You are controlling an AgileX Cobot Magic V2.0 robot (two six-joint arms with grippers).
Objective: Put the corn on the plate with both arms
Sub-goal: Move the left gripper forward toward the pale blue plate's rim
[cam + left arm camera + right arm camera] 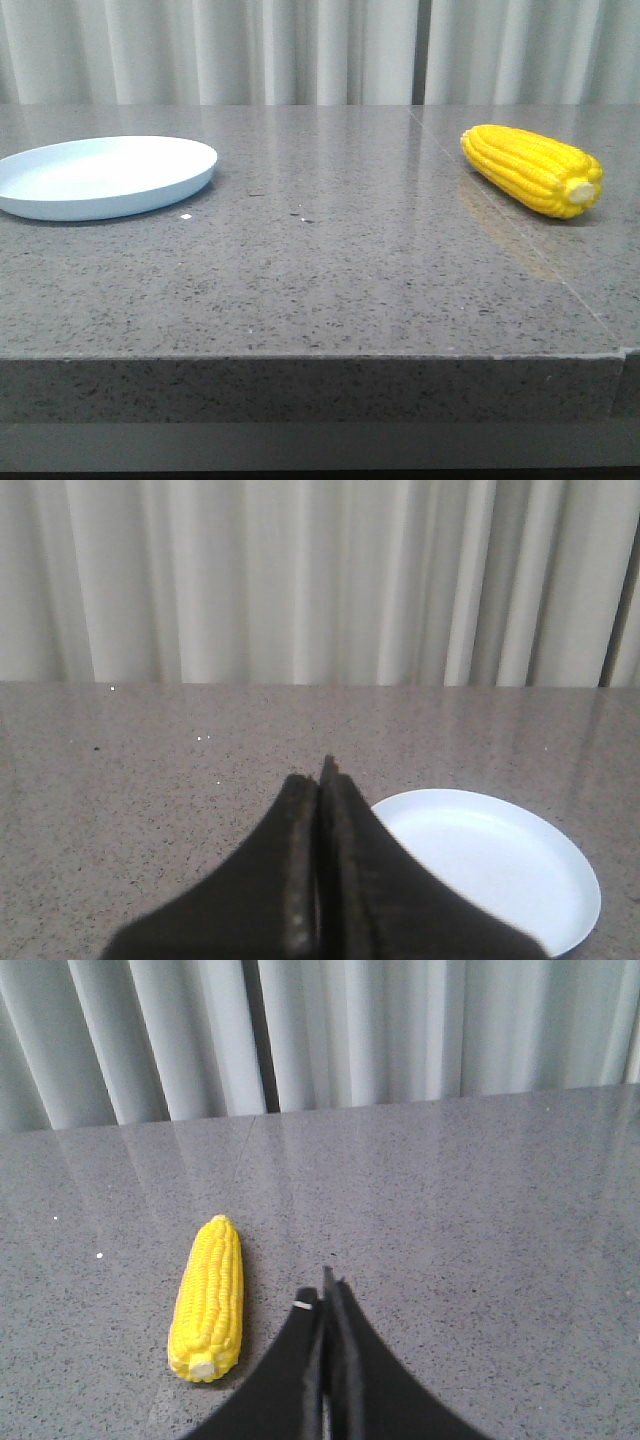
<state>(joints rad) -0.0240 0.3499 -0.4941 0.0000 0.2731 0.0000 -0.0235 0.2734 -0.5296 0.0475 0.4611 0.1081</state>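
While one corn point(535, 170) lies on its side at the right of the grey tabletop point(320, 270), one plate point(105, 176) sits well apart at the left, holding nothing. Two grippers show, each only in its own wrist view. On the left gripper point(322, 780) the jaws are pressed together above the tabletop, the plate just beside them. The right gripper point(326, 1295) also has its jaws closed on nothing, with the corn lying near, untouched.
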